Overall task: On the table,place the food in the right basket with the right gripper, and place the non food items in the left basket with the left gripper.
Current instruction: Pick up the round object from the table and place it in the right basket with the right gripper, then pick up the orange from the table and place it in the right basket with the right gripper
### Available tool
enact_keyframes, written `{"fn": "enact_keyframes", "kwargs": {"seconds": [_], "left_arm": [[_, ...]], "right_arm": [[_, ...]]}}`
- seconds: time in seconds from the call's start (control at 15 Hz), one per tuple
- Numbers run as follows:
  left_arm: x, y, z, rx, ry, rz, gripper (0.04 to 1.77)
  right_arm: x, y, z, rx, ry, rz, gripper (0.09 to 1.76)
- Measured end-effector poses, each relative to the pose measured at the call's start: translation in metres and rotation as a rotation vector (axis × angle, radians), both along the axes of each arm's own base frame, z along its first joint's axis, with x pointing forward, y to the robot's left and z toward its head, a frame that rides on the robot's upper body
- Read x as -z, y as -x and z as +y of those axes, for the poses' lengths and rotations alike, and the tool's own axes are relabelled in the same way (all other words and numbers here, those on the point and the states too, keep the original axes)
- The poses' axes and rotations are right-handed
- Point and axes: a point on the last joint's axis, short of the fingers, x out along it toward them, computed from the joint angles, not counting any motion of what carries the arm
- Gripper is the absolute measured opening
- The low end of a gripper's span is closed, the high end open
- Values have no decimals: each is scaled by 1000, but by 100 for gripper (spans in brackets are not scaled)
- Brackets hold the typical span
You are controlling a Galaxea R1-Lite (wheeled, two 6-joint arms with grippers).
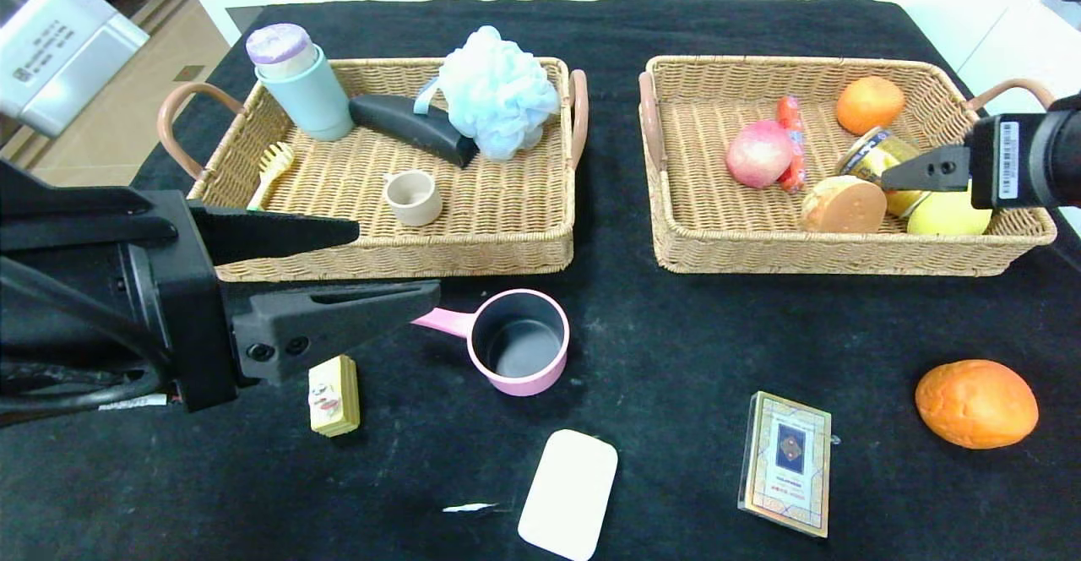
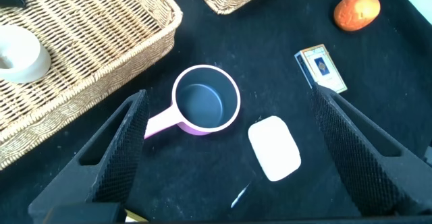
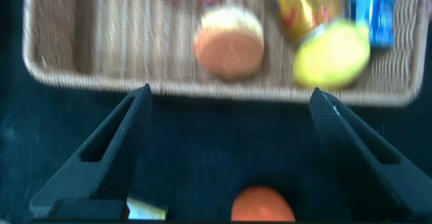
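Table [image 1: 692, 333]: flat top in black cloth, faint whitish scuffs; scattered items between the baskets and the lower edge of the head view.

Left basket [image 1: 397, 253]: upper left, shallow tan wicker, brown loop handles. Inside: pale green bottle [image 1: 306, 88], blue mesh sponge [image 1: 497, 88], black wedge-shaped piece [image 1: 414, 126], small cream cup [image 1: 413, 197].

Right basket [image 1: 828, 253]: upper right, twin weave. Inside: pink-red peach [image 1: 758, 153], orange [image 1: 869, 104], yellow tin [image 1: 878, 160], round bun [image 1: 844, 204], yellow fruit [image 1: 950, 215].

Narrow black gap between the two baskets.

Pink saucepan [image 1: 517, 341]: centre, dark inside, handle toward the left, just below the left basket's front rim.

White bar [image 1: 568, 493]: lower centre, rounded, flat, touching the bottom edge.

Card box [image 1: 786, 462]: lower right, gold edge, blue diamond.

Bumpy orange fruit [image 1: 976, 403]: far right, oval, well apart from the rest.

Yellow wrapped block [image 1: 334, 394]: lower left, cartoon face, upright.

Left gripper [image 1: 372, 269]: left side, raised above the table left of the saucepan, fingers spread wide, nothing between them.

Right gripper [image 1: 916, 174]: right edge, over the right basket's near right corner, fingers apart, holding nothing.
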Motion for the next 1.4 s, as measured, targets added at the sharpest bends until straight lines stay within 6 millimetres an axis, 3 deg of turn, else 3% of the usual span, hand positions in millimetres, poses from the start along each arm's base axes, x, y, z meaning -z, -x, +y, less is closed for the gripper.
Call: {"fn": "enact_keyframes", "kwargs": {"seconds": [0.33, 0.8, 1.4], "left_arm": [[0, 0, 0, -1, 0, 0, 172], [0, 1, 0, 0, -1, 1, 172], [1, 1, 0, 0, -2, 4, 172]], "right_arm": [[14, 22, -11, 84, -42, 115, 170], [51, 27, -27, 273, -105, 245, 170], [93, 27, -43, 299, -241, 435, 170]]}}
